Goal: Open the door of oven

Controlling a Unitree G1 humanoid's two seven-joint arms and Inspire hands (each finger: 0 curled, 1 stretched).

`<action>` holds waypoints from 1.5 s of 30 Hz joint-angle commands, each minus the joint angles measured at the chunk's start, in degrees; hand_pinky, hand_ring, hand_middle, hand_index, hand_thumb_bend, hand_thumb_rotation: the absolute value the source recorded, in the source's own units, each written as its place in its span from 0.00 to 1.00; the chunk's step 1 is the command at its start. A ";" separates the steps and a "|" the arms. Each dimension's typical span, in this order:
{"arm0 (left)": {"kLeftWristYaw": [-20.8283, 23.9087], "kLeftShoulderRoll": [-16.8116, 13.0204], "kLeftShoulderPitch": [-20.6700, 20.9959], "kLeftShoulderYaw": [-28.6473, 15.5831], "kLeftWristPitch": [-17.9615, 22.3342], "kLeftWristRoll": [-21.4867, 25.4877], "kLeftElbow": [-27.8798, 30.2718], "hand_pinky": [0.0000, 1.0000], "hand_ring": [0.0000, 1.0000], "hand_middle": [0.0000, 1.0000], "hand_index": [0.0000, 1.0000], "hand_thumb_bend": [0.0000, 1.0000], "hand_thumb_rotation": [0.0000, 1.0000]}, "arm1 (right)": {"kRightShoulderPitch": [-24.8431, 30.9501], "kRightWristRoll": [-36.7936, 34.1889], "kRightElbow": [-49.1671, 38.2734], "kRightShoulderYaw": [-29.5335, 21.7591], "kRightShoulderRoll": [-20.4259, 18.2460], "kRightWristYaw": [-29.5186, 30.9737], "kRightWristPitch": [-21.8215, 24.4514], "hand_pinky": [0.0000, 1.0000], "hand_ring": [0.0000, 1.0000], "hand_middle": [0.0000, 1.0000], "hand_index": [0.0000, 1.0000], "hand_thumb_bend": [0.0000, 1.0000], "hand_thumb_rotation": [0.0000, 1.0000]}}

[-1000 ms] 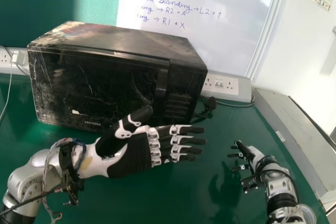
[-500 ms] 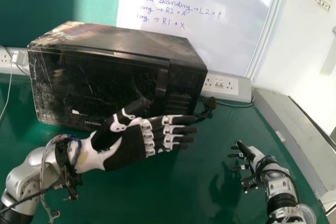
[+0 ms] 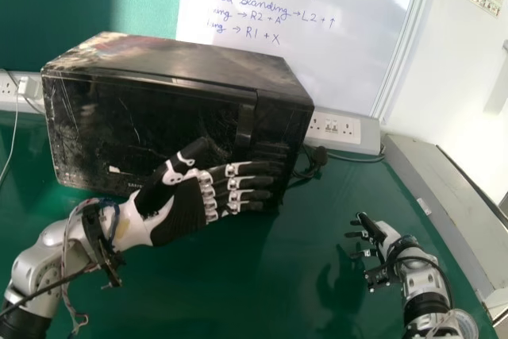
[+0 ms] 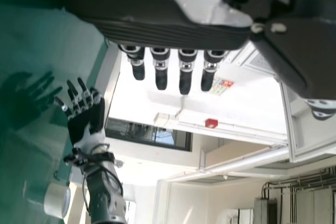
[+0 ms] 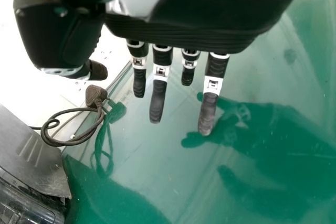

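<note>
The oven [image 3: 182, 61] stands on the green table [image 3: 270, 291], left of centre in the head view, with its door [image 3: 95, 125] closed and its 1 handle [image 3: 245, 126] upright. My left hand [image 3: 181, 210] is at the oven's lower front, wide, fingers straight, holding 0 items; contact cannot be determined. My right hand [image 3: 384, 237] is over the table, well apart from the oven, fingers extended. A plug [image 3: 319, 156] lies beside the oven.

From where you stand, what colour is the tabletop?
The tabletop is green, which shows best in the head view.
</note>
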State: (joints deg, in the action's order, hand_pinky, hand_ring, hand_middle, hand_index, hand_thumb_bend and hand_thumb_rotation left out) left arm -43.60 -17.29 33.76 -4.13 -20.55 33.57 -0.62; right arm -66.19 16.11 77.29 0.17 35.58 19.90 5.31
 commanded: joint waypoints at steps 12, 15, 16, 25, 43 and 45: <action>6.97 1.80 2.06 -2.19 5.14 -4.94 -5.97 1.00 1.00 1.00 1.00 1.00 0.90 | 0.11 -0.39 0.14 -0.21 -0.06 -0.35 0.23 0.47 0.59 0.69 0.89 0.39 0.44; 8.77 2.46 2.20 -2.21 6.96 -6.43 -7.08 1.00 1.00 1.00 1.00 1.00 0.90 | 0.02 -0.72 0.19 -0.61 -0.13 -0.27 0.63 0.42 0.57 0.71 0.89 0.41 0.44; 9.08 2.62 2.30 -2.27 7.37 -6.67 -7.55 1.00 1.00 1.00 1.00 1.00 0.89 | 0.07 -0.74 0.19 -0.65 -0.13 -0.27 0.50 0.41 0.57 0.71 0.89 0.41 0.41; 13.39 3.43 3.91 -2.83 11.91 -10.28 -12.45 1.00 1.00 1.00 1.00 1.00 0.89 | 0.12 0.27 0.15 0.37 -0.02 -0.24 -0.21 0.51 0.61 0.71 0.88 0.40 0.43; 17.57 4.89 7.22 -3.03 19.08 -15.50 -21.27 1.00 1.00 1.00 1.00 1.00 0.90 | 0.00 -0.05 0.24 0.02 -0.34 -0.69 0.12 0.50 0.60 0.72 0.89 0.37 0.42; 17.26 4.92 7.69 -3.02 19.69 -15.76 -22.64 1.00 1.00 1.00 1.00 1.00 0.90 | -0.03 -0.25 0.26 -0.25 -0.45 -1.24 0.37 0.50 0.60 0.71 0.88 0.39 0.39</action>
State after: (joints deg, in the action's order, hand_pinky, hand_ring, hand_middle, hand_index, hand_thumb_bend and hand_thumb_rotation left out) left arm -26.22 -12.62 40.27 -7.09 -1.85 18.31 -22.08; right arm -66.20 16.20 77.34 0.14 35.41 19.11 5.36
